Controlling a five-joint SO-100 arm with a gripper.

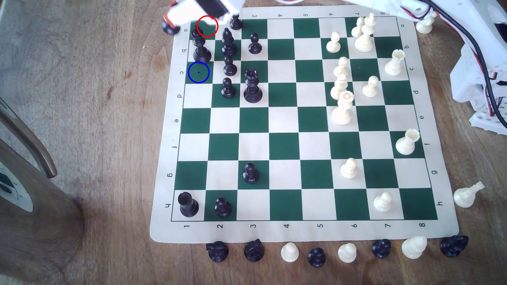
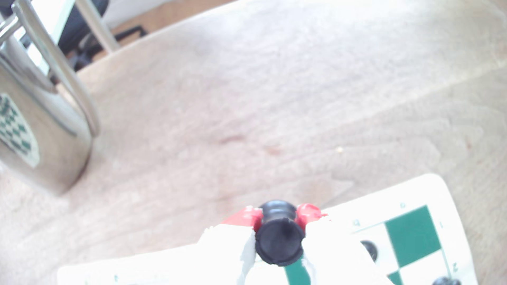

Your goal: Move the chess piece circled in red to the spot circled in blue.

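Observation:
The chess piece, a black rook (image 1: 170, 28), hangs tilted just off the board's far corner on the exterior view's left. My gripper (image 1: 169, 24) is shut on it. In the wrist view the rook (image 2: 278, 242) shows its hollow notched rim towards the camera, and the red-tipped fingers (image 2: 308, 212) of the gripper (image 2: 279, 216) press it on both sides. The red ring (image 1: 207, 26) now lies on a bare dark green square. The spot, a dark green square with a blue ring (image 1: 198, 72), sits two squares nearer along the same edge column and is bare.
A tall black piece (image 1: 201, 49) stands on the square between the two rings. Black pawns (image 1: 230, 67) and a crowned black piece (image 1: 252, 86) crowd the squares beside the spot. A metal jug (image 1: 30, 191) stands off the board on the exterior view's left.

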